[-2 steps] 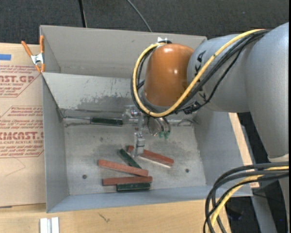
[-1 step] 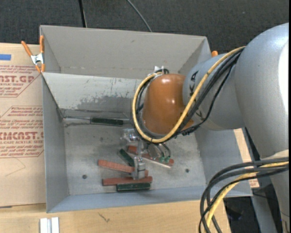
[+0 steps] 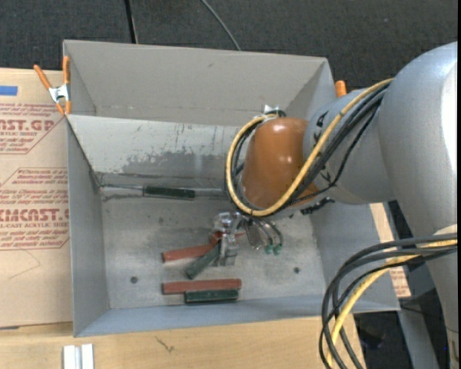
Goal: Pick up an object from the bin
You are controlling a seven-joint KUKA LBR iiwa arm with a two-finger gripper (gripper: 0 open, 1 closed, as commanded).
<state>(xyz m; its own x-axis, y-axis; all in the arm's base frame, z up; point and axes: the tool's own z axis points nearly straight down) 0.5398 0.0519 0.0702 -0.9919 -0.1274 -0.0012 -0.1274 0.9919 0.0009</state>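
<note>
Two things cross in the middle of the bin (image 3: 83, 221): a red stick (image 3: 186, 254) and a green stick (image 3: 202, 262). The gripper (image 3: 229, 241) is down low at their right ends, very close to both. I cannot tell if it is open or closed. Both sticks look flat on the floor, so the lift is not yet done. A red-green bar (image 3: 203, 287) lies near the front wall. A dark pen (image 3: 169, 193) lies by the back wall.

1. Dark speckled floor (image 3: 353, 14) lies beyond the far rim of the bin (image 3: 192, 52).
2. A thin black cable (image 3: 215, 12) and a black pole (image 3: 127, 10) cross that floor.
3. Pale wooden worktop (image 3: 238, 344) runs along the bin's near edge.
</note>
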